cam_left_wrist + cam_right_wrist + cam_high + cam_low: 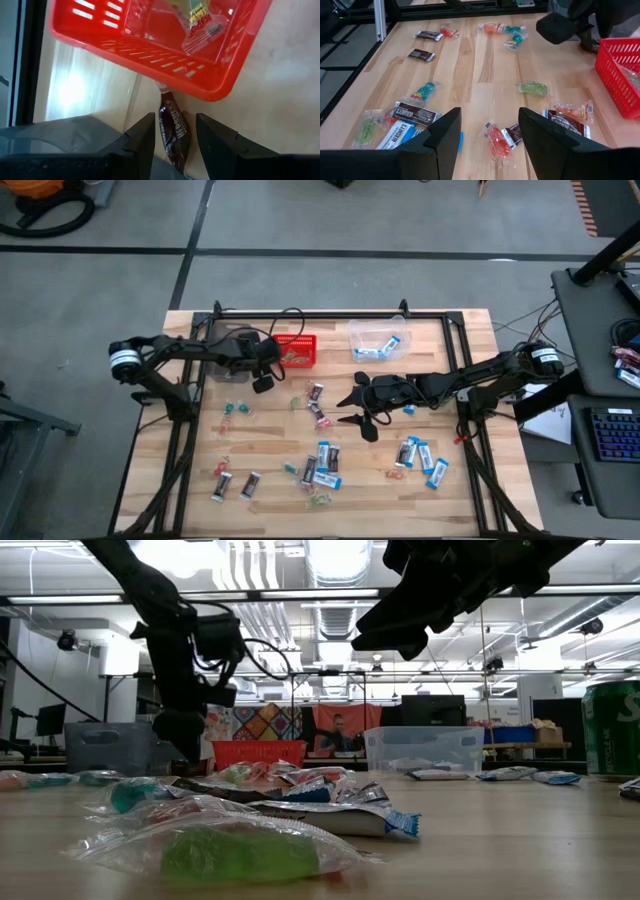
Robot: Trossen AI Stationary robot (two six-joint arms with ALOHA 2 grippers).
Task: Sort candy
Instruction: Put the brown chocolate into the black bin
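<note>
Red basket (296,350) and clear bin (378,338) hold a few sweets, but most candy (325,460) lies on the desk (270,440). Left jaws (172,132) are open over a brown bar (173,135) beside the basket; right jaws (487,135) hang open and empty.

Red mesh basket (150,45), dk brown bar (172,134), blue-white packets (328,458)

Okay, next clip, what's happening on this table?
Two arms are sorting candy scattered over a wooden table. The left gripper is open over a dark brown mini bar beside the red basket, which already has a wrapped piece in it. The right gripper hovers with open jaws over the loose sweets mid-table. A clear bin holds blue-and-white packets.
</note>
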